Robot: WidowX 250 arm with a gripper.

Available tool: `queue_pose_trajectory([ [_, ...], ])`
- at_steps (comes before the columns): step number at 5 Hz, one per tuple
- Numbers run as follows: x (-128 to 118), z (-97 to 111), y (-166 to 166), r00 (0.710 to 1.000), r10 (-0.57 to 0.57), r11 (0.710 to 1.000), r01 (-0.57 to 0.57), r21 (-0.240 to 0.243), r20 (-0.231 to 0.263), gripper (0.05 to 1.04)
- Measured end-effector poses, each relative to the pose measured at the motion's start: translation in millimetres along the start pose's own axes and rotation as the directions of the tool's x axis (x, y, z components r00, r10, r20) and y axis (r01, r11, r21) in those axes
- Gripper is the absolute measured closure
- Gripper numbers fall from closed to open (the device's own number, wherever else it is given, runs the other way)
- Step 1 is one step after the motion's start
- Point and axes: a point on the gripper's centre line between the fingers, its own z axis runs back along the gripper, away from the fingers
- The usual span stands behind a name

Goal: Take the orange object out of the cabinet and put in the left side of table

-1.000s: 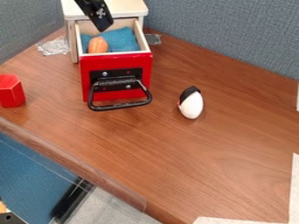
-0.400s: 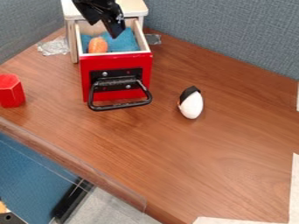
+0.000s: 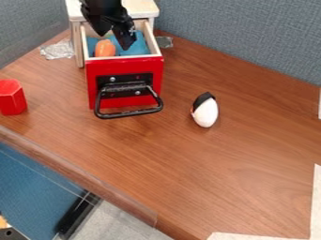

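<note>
The orange, rounded, smooth-looking object [image 3: 105, 48] lies inside the open drawer, at about eight o'clock within it, near the front panel and against a crumpled blue cloth [image 3: 139, 46]. The black two-finger pincer [image 3: 115, 41] hangs over the drawer at eleven o'clock in the view, just beside the orange object on its three o'clock side; its fingers stand apart, with nothing held between them. The small pale wooden cabinet [image 3: 145, 8] sits at eleven o'clock; its pulled-out drawer has a glossy red front [image 3: 125, 67] with a black plate and a black bent-bar handle [image 3: 130, 113], facing six o'clock. Crumpled silvery tape [image 3: 57, 49] is stuck beside the cabinet toward ten o'clock. On the brown wood-grain surface [image 3: 188, 173], a white egg-shaped object with a black cap [image 3: 205, 113] lies at two to three o'clock, and a red faceted block [image 3: 11, 97] stands at nine to ten o'clock. A blue-grey fabric partition [image 3: 244, 37] rises behind, from eleven round to two o'clock. Grey floor [image 3: 122, 222] shows at seven o'clock.
</note>
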Motion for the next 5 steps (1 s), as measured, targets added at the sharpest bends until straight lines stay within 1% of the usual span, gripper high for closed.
queue_pose_trajectory([
  [1, -2.6, -7.6, 2.5, 1.000, 0.007, 1.000, -0.007, 0.001, -0.013, 0.083],
  [2, 0.0, -10.8, 6.2, 1.000, 0.002, 1.000, -0.002, 0.007, -0.016, 0.083],
  [5, -2.6, -24.3, 17.0, 0.999, 0.004, 1.000, -0.003, 0.010, -0.047, 0.083],
])
